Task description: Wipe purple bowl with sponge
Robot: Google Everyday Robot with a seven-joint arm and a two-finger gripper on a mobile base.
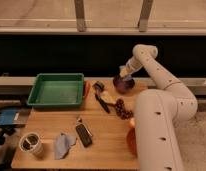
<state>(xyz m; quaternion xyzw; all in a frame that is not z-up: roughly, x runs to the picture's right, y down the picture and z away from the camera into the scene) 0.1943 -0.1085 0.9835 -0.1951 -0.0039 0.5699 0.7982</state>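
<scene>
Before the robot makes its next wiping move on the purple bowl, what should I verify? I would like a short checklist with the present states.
1. Gripper at the purple bowl: ok, it hangs just above the bowl's far rim.
2. Sponge in the gripper: ok, the fingers hold it.
3. Bowl upright on the table: ok, it stands near the far edge.
4. Dark red bunch apart from the bowl: ok, it lies nearer the camera.
5. Green tray away from the arm: ok, it is on the table's left side.
</scene>
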